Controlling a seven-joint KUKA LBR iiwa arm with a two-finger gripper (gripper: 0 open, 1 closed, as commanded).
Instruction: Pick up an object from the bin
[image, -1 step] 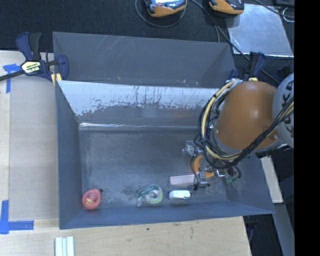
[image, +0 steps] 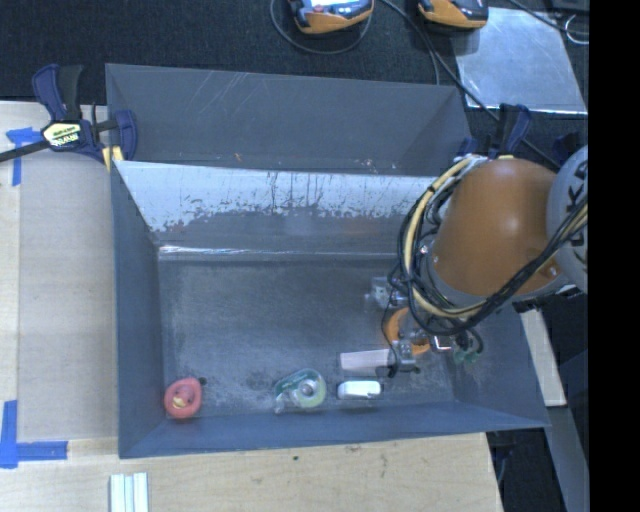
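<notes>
Small white block (image: 360, 390) | lies on the floor of the bin (image: 250, 290) by the near wall, beside a green-white ring (image: 302, 390) | pincer (image: 398, 352) low, just right of it; opening: cannot tell | risk: block may slide against the wall and escape the grasp.

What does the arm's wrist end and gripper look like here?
A glossy orange-brown dome cover caps the wrist. Black and yellow cables loop round its rim and underneath. Behind it, a pale grey arm link carries dark lettering. The gripper below is small dark-and-metal hardware with an orange part; a green fitting hangs beside it.
</notes>
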